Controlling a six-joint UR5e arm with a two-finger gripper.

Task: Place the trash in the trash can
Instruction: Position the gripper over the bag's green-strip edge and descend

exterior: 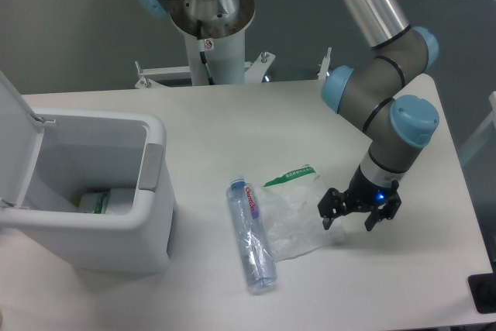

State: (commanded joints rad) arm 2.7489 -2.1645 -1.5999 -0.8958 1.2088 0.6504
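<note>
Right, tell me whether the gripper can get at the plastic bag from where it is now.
Probably yes. The gripper hangs with its jaws apart just off the right edge of the plastic bag, and nothing lies between them. The bottle lies on the bag's far side, out of the way.

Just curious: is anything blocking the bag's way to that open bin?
Only the bottle, lying on the table between the bag and the bin. The bin's lid is up.

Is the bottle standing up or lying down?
Lying down. The bottle lies flat on the table, blue cap pointing away from the camera, right beside the plastic bag.
</note>
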